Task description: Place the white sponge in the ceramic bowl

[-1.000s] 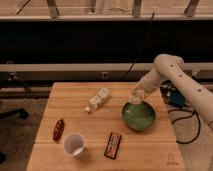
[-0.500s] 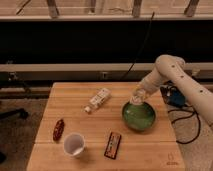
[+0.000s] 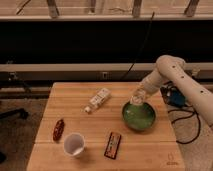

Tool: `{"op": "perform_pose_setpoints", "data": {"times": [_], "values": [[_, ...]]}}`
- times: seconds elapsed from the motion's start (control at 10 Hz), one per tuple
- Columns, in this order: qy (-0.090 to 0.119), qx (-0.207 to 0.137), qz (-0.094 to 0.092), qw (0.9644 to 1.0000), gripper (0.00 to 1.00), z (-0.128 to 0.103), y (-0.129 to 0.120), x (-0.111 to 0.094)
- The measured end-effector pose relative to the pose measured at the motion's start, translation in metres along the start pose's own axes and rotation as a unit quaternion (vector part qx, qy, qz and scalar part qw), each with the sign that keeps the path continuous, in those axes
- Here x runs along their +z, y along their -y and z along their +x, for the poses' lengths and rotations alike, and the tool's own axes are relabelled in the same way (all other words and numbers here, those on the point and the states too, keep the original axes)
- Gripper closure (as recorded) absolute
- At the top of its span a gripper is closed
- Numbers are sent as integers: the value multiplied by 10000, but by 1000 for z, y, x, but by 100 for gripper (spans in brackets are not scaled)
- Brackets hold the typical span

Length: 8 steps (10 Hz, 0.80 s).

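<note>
Risky drop: the white sponge [image 3: 136, 99] sits over the rim, not the middle, of the ceramic bowl [image 3: 142, 120].
Released now, it could clip the bowl's 11 o'clock edge and tumble onto the counter [image 3: 85, 160] toward the bottle [image 3: 98, 99]. The gripper [image 3: 138, 97] hangs there, fingers apparently closed on the sponge.

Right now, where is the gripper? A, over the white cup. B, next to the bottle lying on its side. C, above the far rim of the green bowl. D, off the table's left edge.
C: the gripper hangs at the far rim of the green bowl on the table's right side, well away from the white cup and the bottle.
</note>
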Motion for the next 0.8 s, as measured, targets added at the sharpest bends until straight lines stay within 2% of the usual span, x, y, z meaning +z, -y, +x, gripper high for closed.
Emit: {"op": "perform_pose_setpoints", "data": {"times": [0.2, 0.3, 0.5, 0.8], "values": [[20, -57, -1, 10000, 81, -1, 0, 1], [85, -142, -38, 9999, 73, -4, -5, 5], [255, -192, -89, 9995, 50, -12, -23, 13], [413, -297, -75, 9987, 23, -20, -31, 16]]}}
